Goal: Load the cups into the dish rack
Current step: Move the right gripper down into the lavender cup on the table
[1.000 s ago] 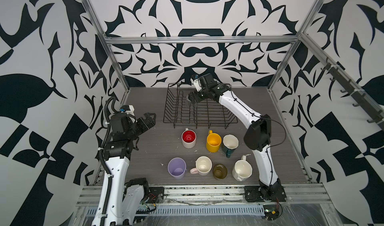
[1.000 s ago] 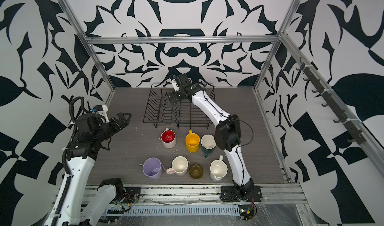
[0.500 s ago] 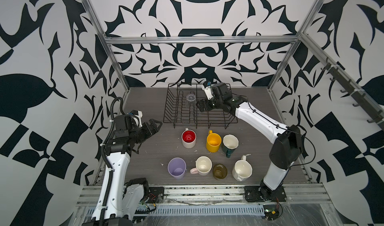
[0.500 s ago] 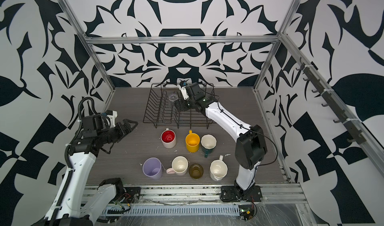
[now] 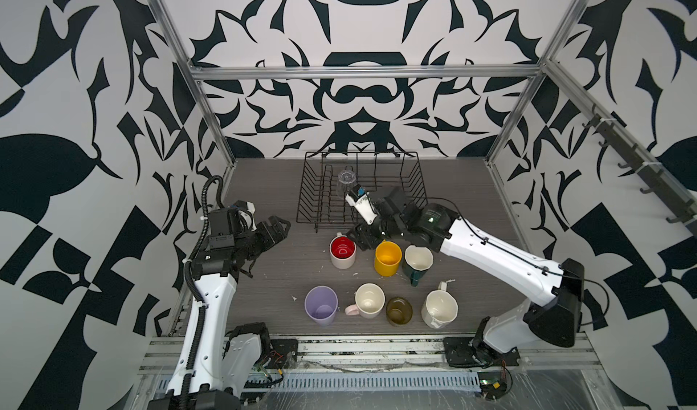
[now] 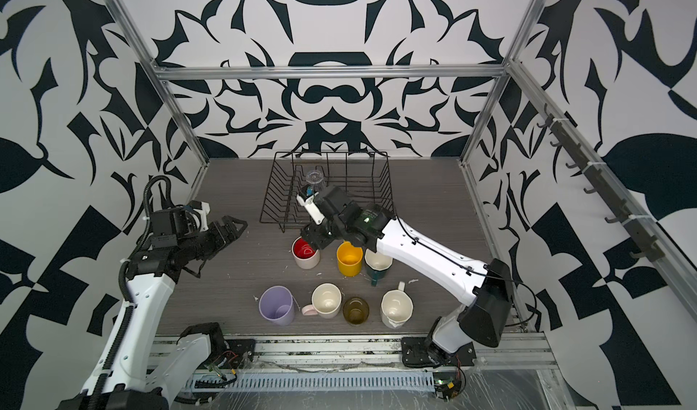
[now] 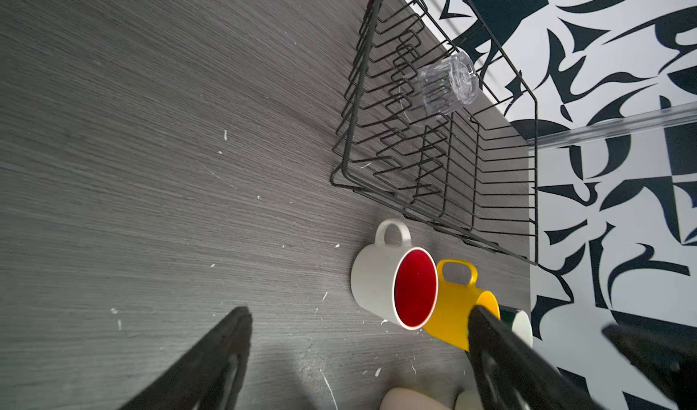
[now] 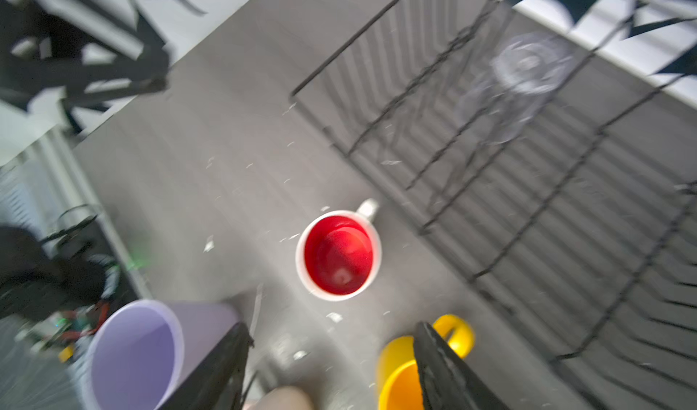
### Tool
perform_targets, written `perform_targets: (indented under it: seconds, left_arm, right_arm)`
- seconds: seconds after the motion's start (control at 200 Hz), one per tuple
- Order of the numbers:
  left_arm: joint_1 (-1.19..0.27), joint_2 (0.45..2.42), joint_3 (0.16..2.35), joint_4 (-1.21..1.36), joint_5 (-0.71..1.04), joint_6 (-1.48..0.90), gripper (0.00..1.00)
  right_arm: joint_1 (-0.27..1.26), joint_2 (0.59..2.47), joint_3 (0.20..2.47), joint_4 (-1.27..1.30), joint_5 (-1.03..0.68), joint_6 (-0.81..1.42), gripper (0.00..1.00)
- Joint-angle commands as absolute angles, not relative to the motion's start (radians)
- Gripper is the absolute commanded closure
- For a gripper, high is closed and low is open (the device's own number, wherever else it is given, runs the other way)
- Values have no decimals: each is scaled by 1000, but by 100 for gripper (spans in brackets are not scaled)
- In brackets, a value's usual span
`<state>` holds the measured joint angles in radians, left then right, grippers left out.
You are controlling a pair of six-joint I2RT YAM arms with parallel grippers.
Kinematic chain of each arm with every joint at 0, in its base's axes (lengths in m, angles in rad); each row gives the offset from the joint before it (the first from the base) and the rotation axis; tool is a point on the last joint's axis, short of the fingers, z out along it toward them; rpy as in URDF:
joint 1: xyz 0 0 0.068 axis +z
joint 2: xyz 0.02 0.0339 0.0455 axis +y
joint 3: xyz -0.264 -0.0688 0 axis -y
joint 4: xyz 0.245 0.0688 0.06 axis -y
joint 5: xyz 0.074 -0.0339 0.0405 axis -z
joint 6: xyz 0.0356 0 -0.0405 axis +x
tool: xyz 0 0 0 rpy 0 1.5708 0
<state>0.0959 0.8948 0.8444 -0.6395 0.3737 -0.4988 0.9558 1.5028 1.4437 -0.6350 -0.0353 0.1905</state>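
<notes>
Both top views: right hand (image 5: pixel 362 238) has backed out of the dish rack (image 5: pixel 416 185), leaving the clear glass (image 5: pixel 347 180) inside. One in, seven to go.
Left wrist: left hand (image 7: pixel 360 315) wide open, empty.
Right wrist: jaws partly open, empty. Red-lined white mug (image 8: pixel 338 255) sits just outside the rack; I'd take it next.

This looks like a robotics lab test cell. Aluminium framing (image 5: pixel 362 73) boxes in a grey tabletop (image 5: pixel 264 185) between black-and-white patterned panels (image 5: pixel 75 87).

Top views look down; wrist views (close) share dish rack (image 7: pixel 490 185).
</notes>
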Motion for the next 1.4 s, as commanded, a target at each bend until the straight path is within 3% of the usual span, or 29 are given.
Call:
perform_targets:
  seconds: [0.0, 0.275, 0.805, 1.105, 1.4]
  left_arm:
    - [95, 883, 830, -614, 284, -503, 7]
    - [96, 848, 819, -558, 198, -514, 3]
    - [96, 835, 798, -528, 176, -523, 1]
    - [96, 808, 802, -528, 145, -523, 1]
    - [96, 784, 795, -520, 99, -531, 1]
  right_arm:
    - [1018, 1501, 1425, -704, 0, 279, 31]
    - [1167, 1545, 1359, -680, -8, 409, 40]
    - [1268, 1686, 1417, -672, -23, 442, 43]
    - [1280, 1783, 1504, -708, -10, 422, 60]
    - [1279, 1790, 1503, -697, -7, 413, 91]
